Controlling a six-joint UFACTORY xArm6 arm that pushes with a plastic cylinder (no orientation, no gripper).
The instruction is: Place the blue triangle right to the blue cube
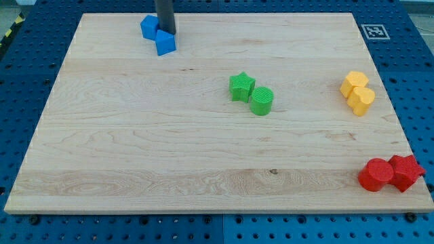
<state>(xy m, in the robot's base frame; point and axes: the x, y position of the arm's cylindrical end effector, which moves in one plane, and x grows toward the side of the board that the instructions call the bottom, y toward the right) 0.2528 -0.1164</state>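
Note:
The blue cube (148,27) sits near the view's top left of the wooden board (135,135). The blue triangle (165,43) lies just below and to the right of it, touching it. My tip (167,32) stands at the triangle's upper edge, right beside the cube's right side, between the two blue blocks. The rod rises out of the view's top.
A green star (241,87) and a green cylinder (262,101) sit touching near the middle. Two yellow blocks (357,93) sit at the right. A red cylinder (374,175) and a red star (406,171) sit at the bottom right corner. A marker tag (373,31) is off the board's top right.

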